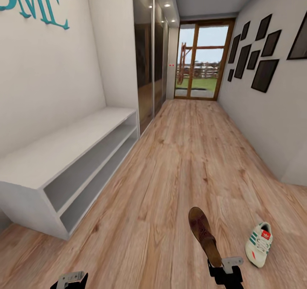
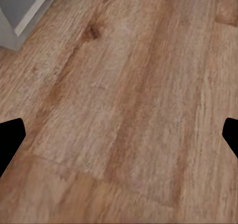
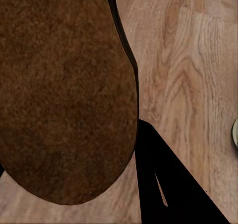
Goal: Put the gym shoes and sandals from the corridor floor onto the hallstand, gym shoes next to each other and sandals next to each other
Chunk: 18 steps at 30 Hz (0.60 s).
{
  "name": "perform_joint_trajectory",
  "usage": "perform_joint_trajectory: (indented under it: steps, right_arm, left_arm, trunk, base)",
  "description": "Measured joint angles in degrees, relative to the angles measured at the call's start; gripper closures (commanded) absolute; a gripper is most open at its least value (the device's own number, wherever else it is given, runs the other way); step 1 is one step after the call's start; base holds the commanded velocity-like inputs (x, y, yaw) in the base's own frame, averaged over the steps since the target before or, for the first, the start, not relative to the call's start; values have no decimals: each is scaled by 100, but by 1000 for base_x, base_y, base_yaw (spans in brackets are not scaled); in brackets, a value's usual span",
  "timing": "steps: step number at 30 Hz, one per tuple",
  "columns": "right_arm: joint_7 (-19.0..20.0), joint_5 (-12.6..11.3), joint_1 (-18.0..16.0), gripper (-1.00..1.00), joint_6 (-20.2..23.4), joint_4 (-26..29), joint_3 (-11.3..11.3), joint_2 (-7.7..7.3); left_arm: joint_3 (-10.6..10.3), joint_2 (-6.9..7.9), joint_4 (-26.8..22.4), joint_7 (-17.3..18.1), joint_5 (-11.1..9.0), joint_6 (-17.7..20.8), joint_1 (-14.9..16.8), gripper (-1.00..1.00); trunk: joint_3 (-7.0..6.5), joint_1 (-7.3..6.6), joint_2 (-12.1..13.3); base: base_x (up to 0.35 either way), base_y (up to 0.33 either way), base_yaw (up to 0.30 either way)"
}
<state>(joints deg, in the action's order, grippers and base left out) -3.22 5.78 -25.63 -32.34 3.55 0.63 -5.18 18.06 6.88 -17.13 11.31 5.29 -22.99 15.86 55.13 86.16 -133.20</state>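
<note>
Ahead, the corridor floor runs past an empty grey bench; the right end effector grips a sandal, the left end effector gapes.

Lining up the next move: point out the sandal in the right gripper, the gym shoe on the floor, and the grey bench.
sandal (image 1: 204, 234), head view, sole.
gym shoe (image 1: 259, 243), head view, laces.
grey bench (image 1: 64, 146), head view, top board.
</note>
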Motion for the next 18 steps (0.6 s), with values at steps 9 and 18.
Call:
perform_joint_trajectory:
  steps: [9,18]
  right_arm:
    - [0,0,0,100,0,1,0,0]
    - [-1,0,0,100,0,0,1,0]
  left_arm:
    - [0,0,3,0,2,0,0,-100]
    - [0,0,3,0,0,0,0,-100]
  trunk:
    - [-78,0,0]
    - [-137,0,0]
  base:
    - [336,0,0]
    - [337,0,0]
